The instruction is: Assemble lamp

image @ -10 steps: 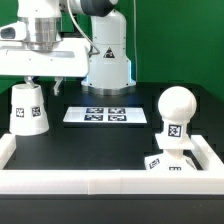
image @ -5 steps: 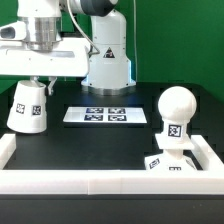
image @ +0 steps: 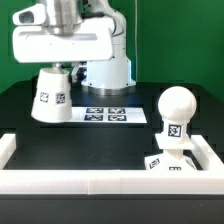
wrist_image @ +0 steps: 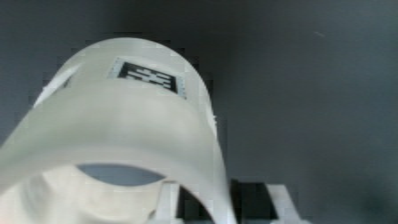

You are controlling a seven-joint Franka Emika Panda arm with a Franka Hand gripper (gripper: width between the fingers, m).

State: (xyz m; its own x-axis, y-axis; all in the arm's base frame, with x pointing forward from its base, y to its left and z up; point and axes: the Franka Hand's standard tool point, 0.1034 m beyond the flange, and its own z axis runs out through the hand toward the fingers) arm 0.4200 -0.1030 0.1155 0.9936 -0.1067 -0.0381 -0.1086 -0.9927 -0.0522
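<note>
The tapered white shade (image: 51, 97) hangs from my gripper (image: 57, 68), lifted above the black table at the exterior view's left, tilted a little. In the wrist view the shade (wrist_image: 125, 130) fills the left half of the frame with a tag on its side, and its rim wall sits between my two fingers (wrist_image: 196, 205), which are shut on it. The round ball bulb (image: 176, 108) stands upright on the low square base (image: 166, 162) at the exterior view's right front, inside the white wall's corner.
The marker board (image: 108, 116) lies flat at the table's middle back, just right of the held shade. A low white wall (image: 90, 182) runs along the table's front and sides. The arm's white pedestal (image: 108, 68) stands behind.
The shade has been lifted off the table and carried toward the exterior view's right, the gripper moving with it. The bulb and base have not moved.
</note>
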